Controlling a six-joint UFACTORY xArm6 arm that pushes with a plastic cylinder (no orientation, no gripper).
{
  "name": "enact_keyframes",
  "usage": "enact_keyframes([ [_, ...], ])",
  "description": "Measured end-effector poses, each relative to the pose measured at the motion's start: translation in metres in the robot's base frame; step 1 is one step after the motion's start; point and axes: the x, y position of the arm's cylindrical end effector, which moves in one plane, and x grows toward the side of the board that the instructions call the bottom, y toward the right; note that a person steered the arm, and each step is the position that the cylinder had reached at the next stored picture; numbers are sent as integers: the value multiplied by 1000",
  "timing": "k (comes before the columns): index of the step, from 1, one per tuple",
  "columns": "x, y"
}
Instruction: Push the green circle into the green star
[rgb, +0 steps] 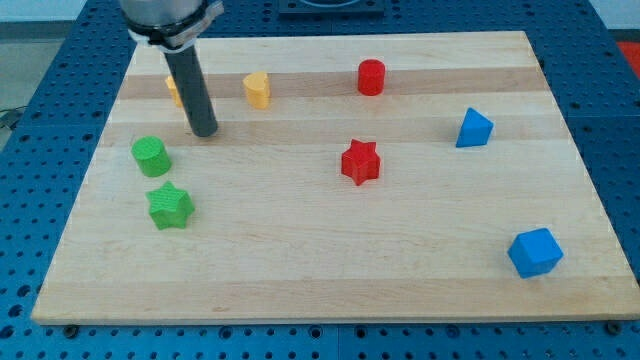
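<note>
Tip: my tip (205, 132) sits on the board near its top-left corner, at the lower end of a straight dark rod (plain rod end, no jaws, so nothing to spread or pinch); touching no block.
Rod: slants up from the tip toward the view's top-left, its mount cut off by the top edge.
Green circle: green circle (151, 156) lies just below and to the view's left of the tip, close but apart, near the board's left edge.
Green star: green star (170, 206) sits right below the green circle, a little toward the view's right, with a narrow gap between them.
Yellow block: yellow block (258, 89) near the top edge, to the view's right of the rod (shape hard to make out).
Orange block: orange block (174, 89) mostly hidden behind the rod, near the top edge.
Red cylinder: red cylinder (371, 77) at the top edge, about mid-board.
Red star: red star (360, 162) near the board's centre.
Blue blocks: blue wedge-like block (474, 128) toward the right edge; blue cube (535, 252) near the bottom-right corner.
Surface: wooden board (320, 280).
</note>
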Motion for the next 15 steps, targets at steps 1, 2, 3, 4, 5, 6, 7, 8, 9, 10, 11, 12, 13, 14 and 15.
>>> enact_keyframes([
  [1,1,-53],
  [2,1,-55],
  [3,-6,-77],
  [4,-16,-118],
  [5,-17,-116],
  [6,12,-83],
  [7,11,-82],
  [8,7,-82],
  [9,6,-82],
  [10,10,-79],
  [11,46,-47],
  [12,64,-36],
  [13,84,-23],
  [14,77,-21],
  [15,15,42],
])
